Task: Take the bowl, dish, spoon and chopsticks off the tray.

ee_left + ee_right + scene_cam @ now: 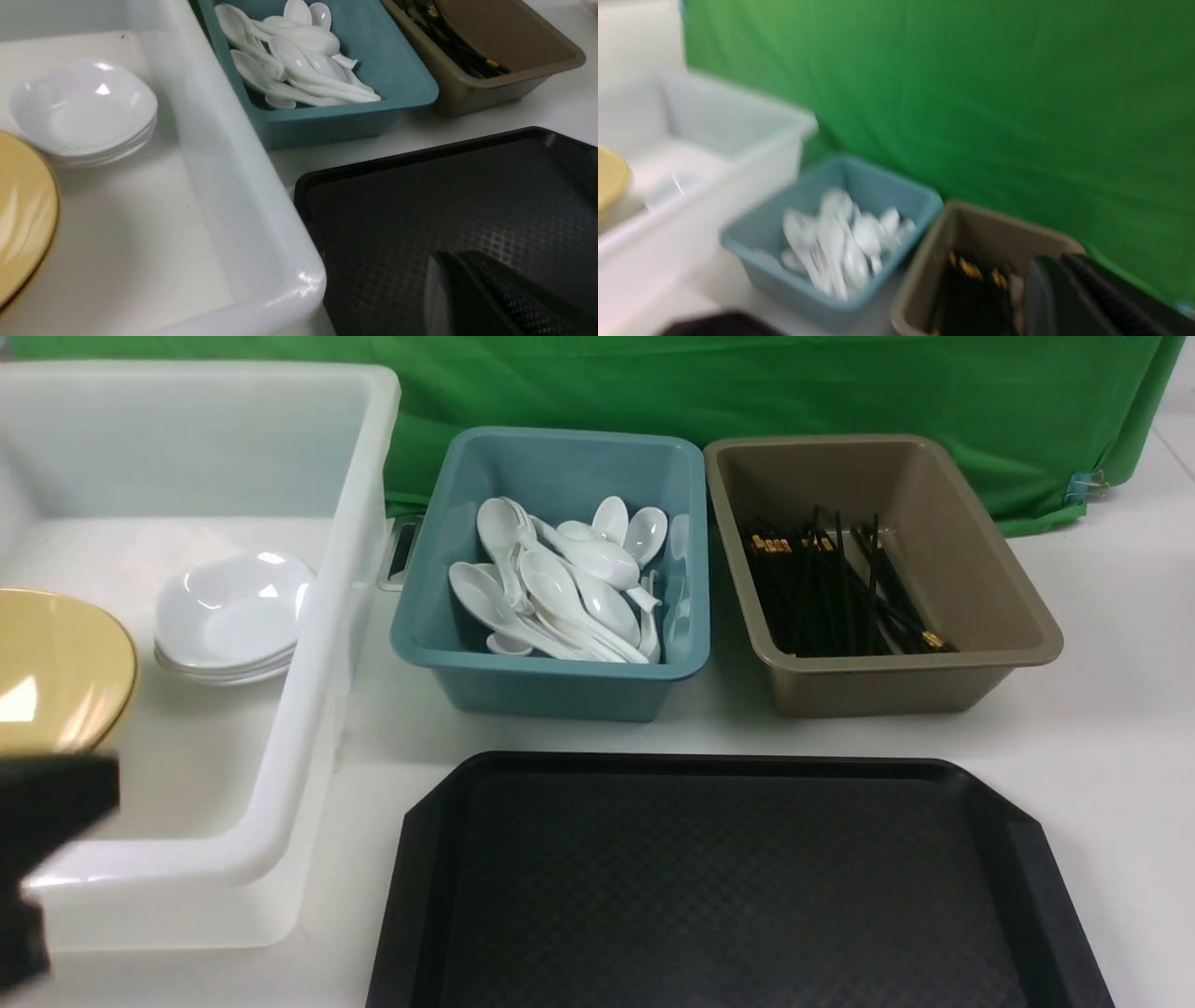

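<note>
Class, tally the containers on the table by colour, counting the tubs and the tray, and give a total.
White tub: 1
Teal tub: 1
Brown tub: 1
Black tray: 1
Total: 4

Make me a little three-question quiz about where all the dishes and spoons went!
1. True or false: the black tray has nothing lying on it.
2. Which tub holds the white spoons? A) the teal tub B) the brown tub C) the big white bin
3. Fill in: the yellow bowl sits in the big white bin beside a stack of small white ______.

Key
1. True: its surface is bare.
2. A. The brown tub holds the black chopsticks.
3. dishes
</note>
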`<state>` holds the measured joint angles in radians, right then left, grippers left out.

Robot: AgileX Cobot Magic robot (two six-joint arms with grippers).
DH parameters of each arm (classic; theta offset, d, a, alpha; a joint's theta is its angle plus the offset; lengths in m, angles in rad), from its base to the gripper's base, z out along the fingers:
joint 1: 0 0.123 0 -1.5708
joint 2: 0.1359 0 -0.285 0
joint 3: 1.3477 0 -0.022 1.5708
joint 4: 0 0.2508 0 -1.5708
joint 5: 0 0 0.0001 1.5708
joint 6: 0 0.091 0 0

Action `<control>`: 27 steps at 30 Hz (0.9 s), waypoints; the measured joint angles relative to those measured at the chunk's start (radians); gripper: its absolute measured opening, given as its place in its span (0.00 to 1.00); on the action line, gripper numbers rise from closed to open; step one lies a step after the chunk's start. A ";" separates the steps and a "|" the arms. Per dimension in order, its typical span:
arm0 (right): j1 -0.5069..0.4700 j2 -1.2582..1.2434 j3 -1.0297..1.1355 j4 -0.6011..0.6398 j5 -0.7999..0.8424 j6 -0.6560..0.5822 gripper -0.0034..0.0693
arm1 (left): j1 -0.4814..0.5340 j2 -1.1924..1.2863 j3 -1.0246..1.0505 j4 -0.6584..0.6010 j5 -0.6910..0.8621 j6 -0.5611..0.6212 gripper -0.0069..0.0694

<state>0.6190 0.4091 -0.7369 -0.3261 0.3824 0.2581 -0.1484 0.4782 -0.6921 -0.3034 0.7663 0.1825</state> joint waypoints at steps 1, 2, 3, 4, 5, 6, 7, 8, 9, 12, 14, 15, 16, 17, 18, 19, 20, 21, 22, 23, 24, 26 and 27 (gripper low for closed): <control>0.000 -0.051 0.068 -0.002 -0.065 0.006 0.05 | 0.000 -0.045 0.058 0.000 -0.026 0.000 0.08; 0.000 -0.098 0.132 -0.004 -0.140 0.006 0.05 | 0.000 -0.070 0.103 0.000 -0.051 0.000 0.08; 0.000 -0.170 0.244 -0.006 -0.213 -0.001 0.06 | 0.000 -0.130 0.174 0.000 -0.101 -0.003 0.08; 0.000 -0.213 0.302 -0.006 -0.271 -0.005 0.08 | 0.000 -0.160 0.218 0.000 -0.138 -0.008 0.08; 0.000 -0.249 0.341 -0.007 -0.307 -0.007 0.09 | 0.000 -0.187 0.258 0.000 -0.182 -0.017 0.08; 0.000 -0.262 0.358 -0.007 -0.322 -0.007 0.10 | 0.000 -0.192 0.265 0.000 -0.190 -0.021 0.08; 0.000 -0.308 0.417 -0.005 -0.382 -0.010 0.14 | 0.000 -0.226 0.323 -0.002 -0.252 -0.028 0.08; 0.000 -0.312 0.421 -0.004 -0.382 -0.010 0.15 | 0.000 -0.231 0.327 -0.002 -0.263 -0.029 0.08; 0.000 -0.337 0.444 -0.003 -0.400 -0.010 0.19 | 0.000 -0.245 0.347 -0.003 -0.296 -0.030 0.08; 0.000 -0.348 0.450 -0.002 -0.423 -0.010 0.27 | 0.000 -0.253 0.356 -0.008 -0.355 -0.033 0.08; 0.000 -0.348 0.451 -0.002 -0.426 -0.010 0.32 | 0.000 -0.253 0.360 -0.011 -0.387 -0.033 0.08; 0.000 -0.348 0.451 -0.002 -0.426 -0.010 0.34 | 0.000 -0.253 0.360 -0.011 -0.398 -0.033 0.08; 0.000 -0.348 0.451 -0.002 -0.426 -0.011 0.34 | 0.000 -0.253 0.360 -0.011 -0.403 -0.033 0.08; 0.000 -0.348 0.451 -0.002 -0.426 -0.011 0.36 | 0.000 -0.253 0.360 -0.011 -0.414 -0.034 0.09; 0.000 -0.348 0.451 0.000 -0.426 -0.011 0.37 | 0.000 -0.253 0.360 -0.011 -0.416 -0.032 0.09; 0.000 -0.348 0.451 0.000 -0.426 -0.011 0.37 | 0.000 -0.253 0.360 -0.011 -0.416 -0.029 0.09; 0.000 -0.348 0.451 0.000 -0.426 -0.011 0.37 | 0.000 -0.253 0.360 -0.012 -0.416 -0.017 0.09; 0.000 -0.348 0.451 0.000 -0.426 -0.011 0.37 | 0.000 -0.253 0.360 -0.012 -0.417 -0.009 0.09; 0.000 -0.348 0.451 0.000 -0.426 -0.011 0.37 | 0.000 -0.253 0.360 -0.012 -0.418 -0.007 0.09; 0.000 -0.348 0.451 0.000 -0.426 -0.011 0.37 | 0.000 -0.253 0.360 -0.011 -0.418 -0.004 0.09; 0.000 -0.348 0.451 0.000 -0.426 -0.011 0.38 | 0.000 -0.253 0.360 -0.011 -0.418 0.001 0.09; 0.000 -0.348 0.451 0.000 -0.426 -0.011 0.38 | 0.000 -0.253 0.360 -0.011 -0.420 0.001 0.09; 0.000 -0.348 0.451 0.000 -0.426 -0.011 0.38 | 0.000 -0.253 0.360 -0.011 -0.420 0.001 0.09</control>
<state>0.6190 0.0610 -0.2856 -0.3257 -0.0438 0.2472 -0.1484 0.2249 -0.3323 -0.3143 0.3462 0.1839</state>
